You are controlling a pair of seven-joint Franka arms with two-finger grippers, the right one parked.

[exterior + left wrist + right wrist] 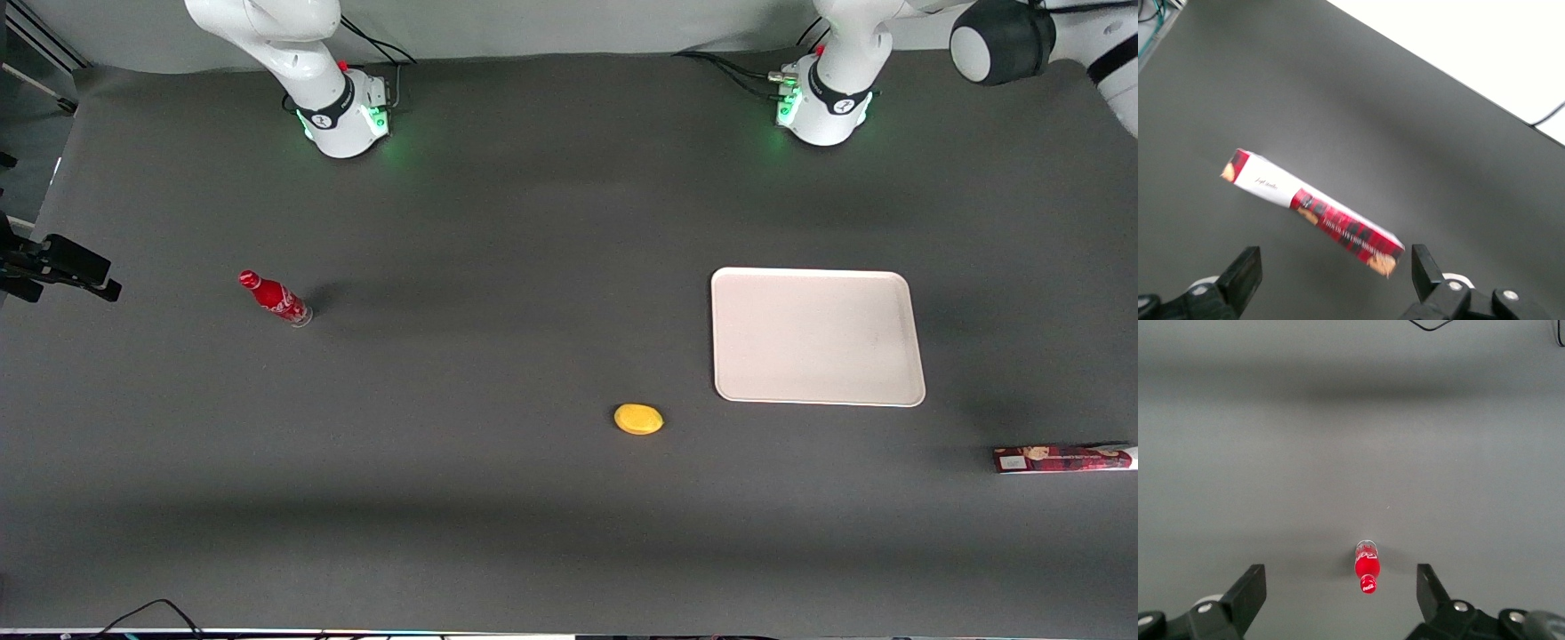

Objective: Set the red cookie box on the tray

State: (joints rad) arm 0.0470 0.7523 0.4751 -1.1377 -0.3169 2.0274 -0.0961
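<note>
The red cookie box (1062,459) lies on its thin side on the dark table at the working arm's end, nearer the front camera than the tray (818,336). The tray is pale cream and has nothing on it. In the left wrist view the red cookie box (1313,211) runs slantwise, one end close to one finger. My left gripper (1335,257) hangs above the table beside the box, open, with nothing between its fingers (1245,270). The gripper itself does not show in the front view.
A yellow oval object (638,419) lies near the tray's corner, toward the front camera. A small red bottle (276,299) stands toward the parked arm's end. The table's edge runs well away from the cookie box's outer end.
</note>
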